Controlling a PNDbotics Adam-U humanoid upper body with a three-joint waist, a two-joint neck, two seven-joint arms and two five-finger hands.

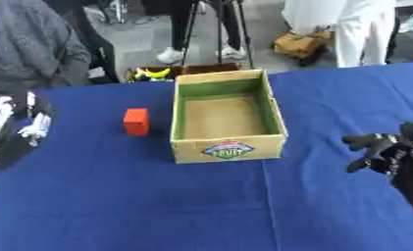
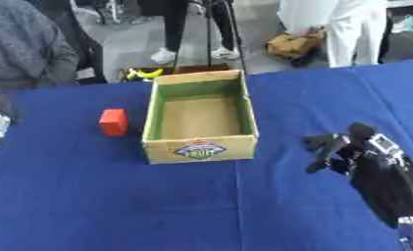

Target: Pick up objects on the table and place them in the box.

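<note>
We see the small red-orange rectangular block standing on the blue cloth-covered table, just beside the open cardboard box with green inner walls, at its 9 o'clock. Our right hand hovers at the box's 4 o'clock, fingers relaxed, holding nothing. Our left hand shows at 9 o'clock; we cannot tell its fingers.

An orange-red block, a tan box seemingly green-lined inside, blue tablecloth, black right hand.

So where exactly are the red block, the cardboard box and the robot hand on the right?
red block [image 1: 136, 121]: left eye view, front face.
cardboard box [image 1: 228, 150]: left eye view, front wall label.
right robot hand [image 2: 345, 153]: right eye view, palm.
</note>
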